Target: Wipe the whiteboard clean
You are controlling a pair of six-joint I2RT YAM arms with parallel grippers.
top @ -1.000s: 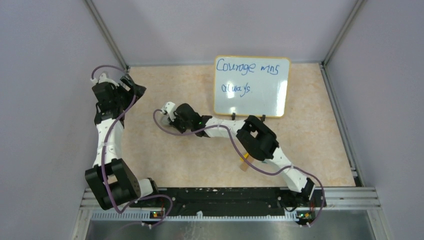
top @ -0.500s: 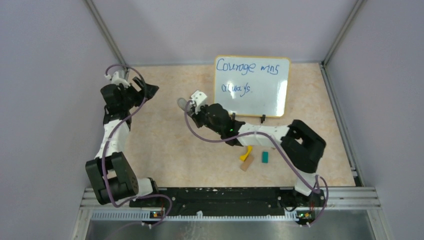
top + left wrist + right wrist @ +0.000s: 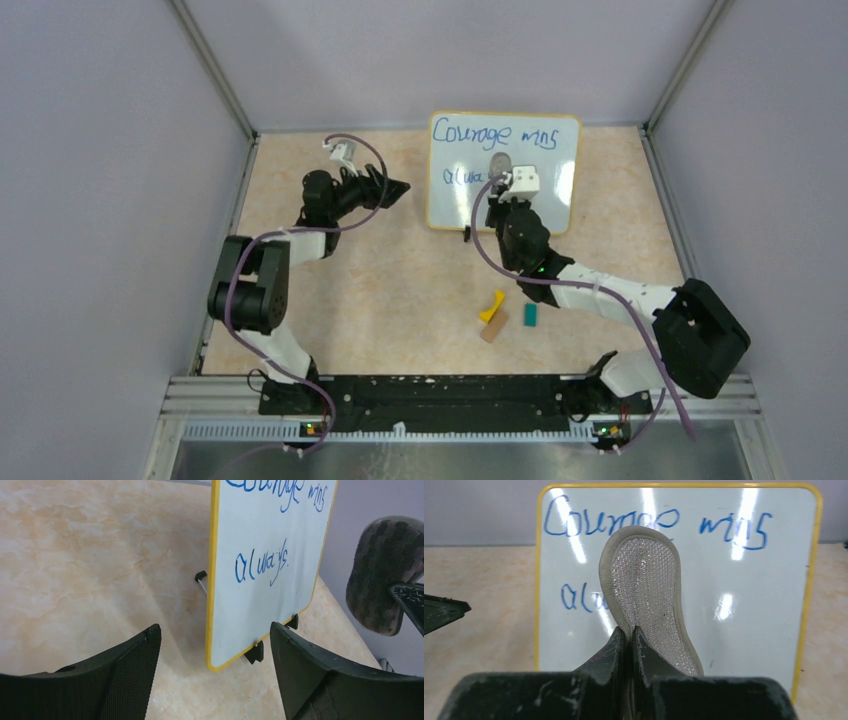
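Here whiteboard stands upright, long axis horizontal

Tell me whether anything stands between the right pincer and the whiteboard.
Nothing visible blocks it. Only the grey cloth pad, clamped in the right pincer itself, stands before the whiteboard and its writing; whether it touches the board cannot be told.

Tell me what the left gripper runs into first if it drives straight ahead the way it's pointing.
Most likely the whiteboard: its yellow-framed side edge lies dead ahead of the open left gripper; how far is unclear.
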